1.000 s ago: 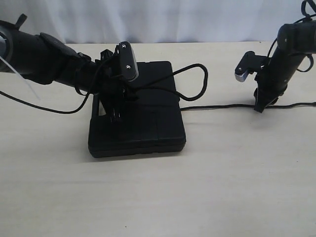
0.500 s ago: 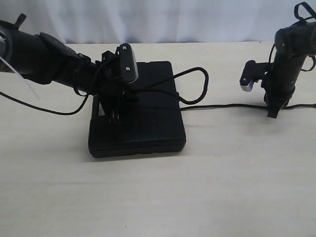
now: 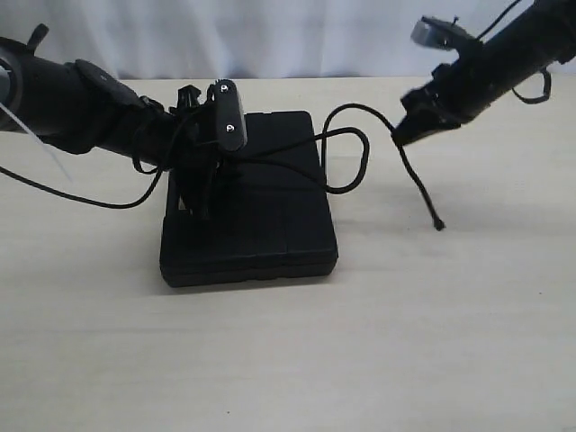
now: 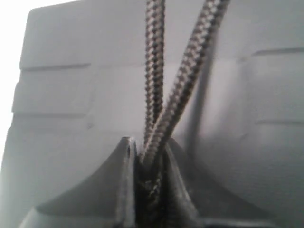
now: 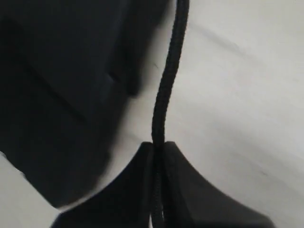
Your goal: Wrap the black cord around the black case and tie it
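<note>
The black case (image 3: 261, 225) lies flat on the table, left of centre. The black cord (image 3: 346, 148) loops over the case's right side and rises to my right gripper (image 3: 402, 137), which is shut on it in the air. The cord's free end hangs down, its small knotted tip (image 3: 439, 225) at the table. My left gripper (image 3: 200, 193) points down at the case's left part. Its wrist view shows it shut on two braided strands of the cord (image 4: 164, 109) over the ridged lid of the case (image 4: 71, 95). The right wrist view shows the cord (image 5: 164, 95) pinched between the jaws, with the case (image 5: 57, 95) beside it.
A thin glossy robot cable (image 3: 81, 193) curves over the table left of the case. The tabletop (image 3: 360, 360) is pale wood-like. A white curtain (image 3: 288, 36) closes off the back edge.
My right gripper has risen from the table and swung left and up, lifting the cord off the surface so its end dangles. The loop beside the case has tightened. The left arm stayed nearly still.
</note>
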Robot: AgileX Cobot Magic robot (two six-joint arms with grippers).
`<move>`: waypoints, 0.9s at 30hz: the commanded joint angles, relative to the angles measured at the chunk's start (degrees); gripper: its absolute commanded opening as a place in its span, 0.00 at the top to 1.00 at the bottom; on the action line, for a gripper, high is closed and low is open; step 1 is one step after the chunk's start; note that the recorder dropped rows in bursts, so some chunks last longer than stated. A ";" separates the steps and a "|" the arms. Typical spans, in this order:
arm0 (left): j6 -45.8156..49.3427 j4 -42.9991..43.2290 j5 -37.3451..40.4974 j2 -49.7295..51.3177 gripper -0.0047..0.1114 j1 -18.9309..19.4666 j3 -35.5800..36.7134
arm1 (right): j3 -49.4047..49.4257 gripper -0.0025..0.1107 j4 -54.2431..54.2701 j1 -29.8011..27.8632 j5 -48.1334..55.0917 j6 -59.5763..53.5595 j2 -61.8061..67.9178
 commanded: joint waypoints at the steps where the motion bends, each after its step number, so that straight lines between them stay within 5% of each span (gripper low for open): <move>1: 1.80 0.62 -3.41 -0.02 0.96 -1.28 0.06 | -0.24 0.94 12.18 -0.05 -0.22 10.46 -1.96; 4: 1.80 0.96 -9.58 -0.02 0.96 -4.42 0.06 | -0.24 0.94 15.38 -0.05 -0.93 12.72 -1.96; 12: 1.80 11.23 -41.41 -0.02 0.96 -16.42 4.10 | -0.24 0.94 17.76 -0.05 -8.77 15.82 -1.96; 27: -9.08 21.09 -53.60 -0.02 0.96 -17.16 4.10 | -0.24 0.94 17.90 -0.05 -4.31 16.80 -1.96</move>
